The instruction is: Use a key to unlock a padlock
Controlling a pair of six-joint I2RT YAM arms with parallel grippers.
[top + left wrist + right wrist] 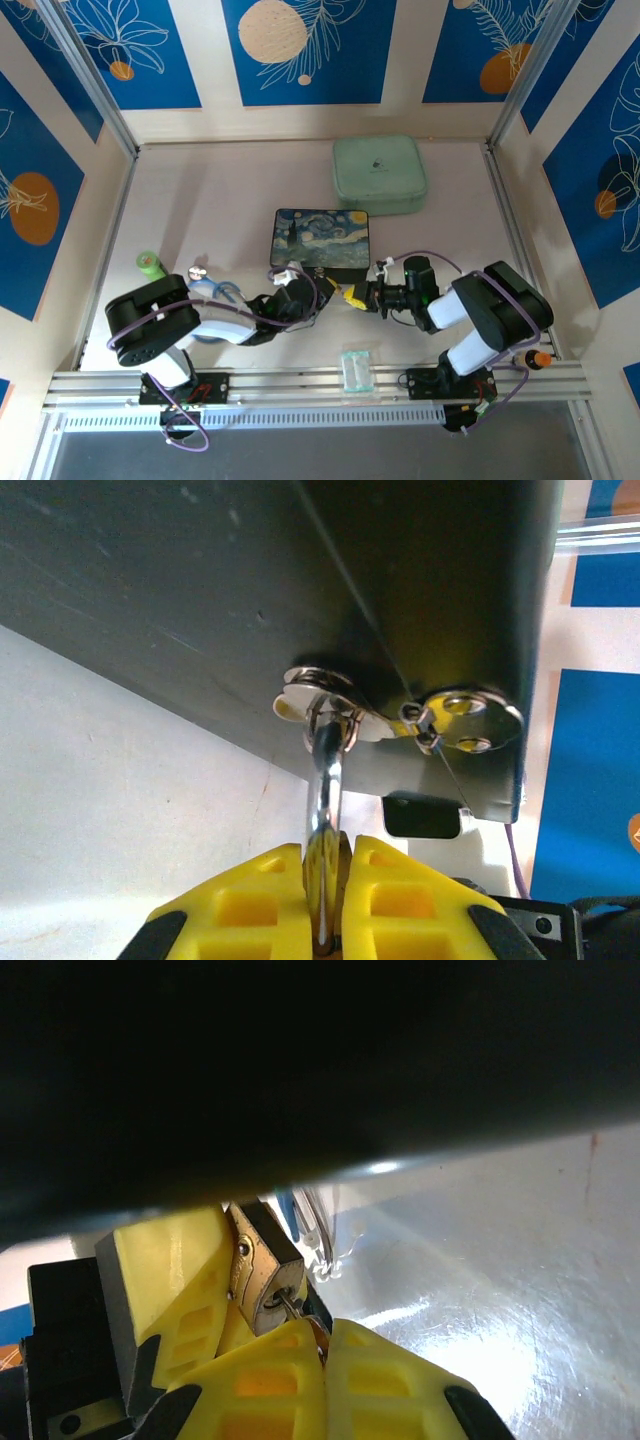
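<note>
The small brass-gold padlock point(266, 1265) sits left of centre in the right wrist view, under the dark edge of the starry-night painted box point(320, 235). Its thin silver U-shaped shackle point(328, 770) runs up the middle of the left wrist view and passes through the round silver clasp point(400, 715) on the box's dark front wall. The left gripper point(325, 865), at the bottom of that view, has its 2 yellow fingers pinched narrow on the padlock. The right gripper point(325, 1345), at the bottom centre of its own view, has its 2 yellow fingers closed tight on the tiny pale metal key point(291, 1305), whose tip is in the keyhole in the padlock's base. In the top view both grippers meet at the box's near edge, just below frame centre, on the pale table point(220, 200).
</note>
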